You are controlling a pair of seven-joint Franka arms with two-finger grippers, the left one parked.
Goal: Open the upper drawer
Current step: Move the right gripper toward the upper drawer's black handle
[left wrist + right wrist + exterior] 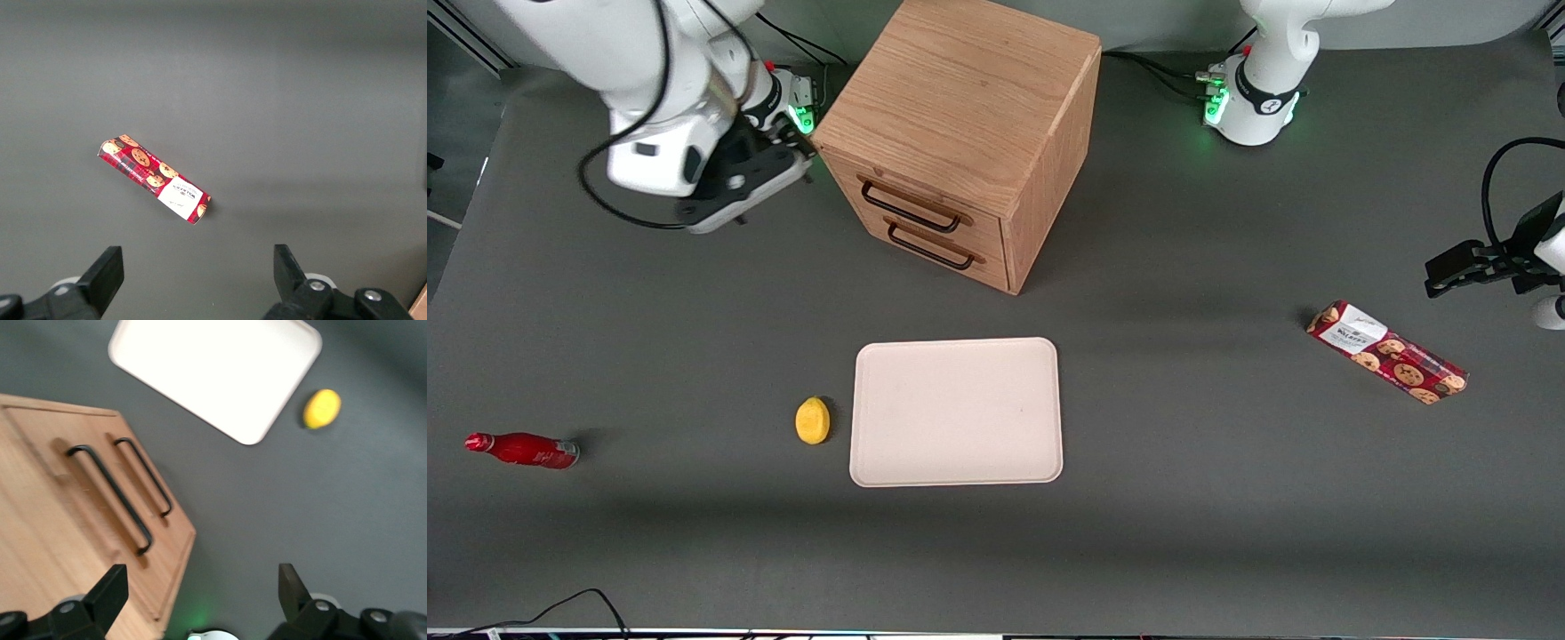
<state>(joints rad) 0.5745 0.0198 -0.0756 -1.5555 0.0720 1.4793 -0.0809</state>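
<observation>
**Q:** Which containers appear, and what do they hold?

**A:** Two. The light oak cabinet (960, 116) stands on the grey table (1183, 498), its front turned toward about 7 o'clock in the front view. Both its drawers sit flush with the front, so their contents cannot be seen. The upper drawer (911, 197) carries a thin dark bar handle (912, 209). The bottom drawer (934, 244) lies directly beneath it with a matching handle. The second container is the pale tray (956, 462), flat on the table at 6 o'clock from the cabinet and nearer the front camera. A yellow lemon (813, 420) rests on the table at 9 o'clock from the tray, just beside its rim and not on it.

**Q:** Where is the upper drawer relative to the gripper?

**A:** In the front view the gripper (725, 200) hangs above the table beside the cabinet, and the upper drawer lies at about 3 o'clock from it, near but apart. The right wrist view shows the gripper (200, 587) with its two fingers (110, 590) spread wide, holding nothing. The upper drawer (73, 500), tray (213, 367) and lemon (321, 409) also appear there.

**Q:** What else lies on the table?

**A:** A red bottle (523, 450) on its side, at 9 o'clock from the lemon toward the working arm's end. A cookie packet (1387, 352) (155, 179) lies toward the parked arm's end.
</observation>
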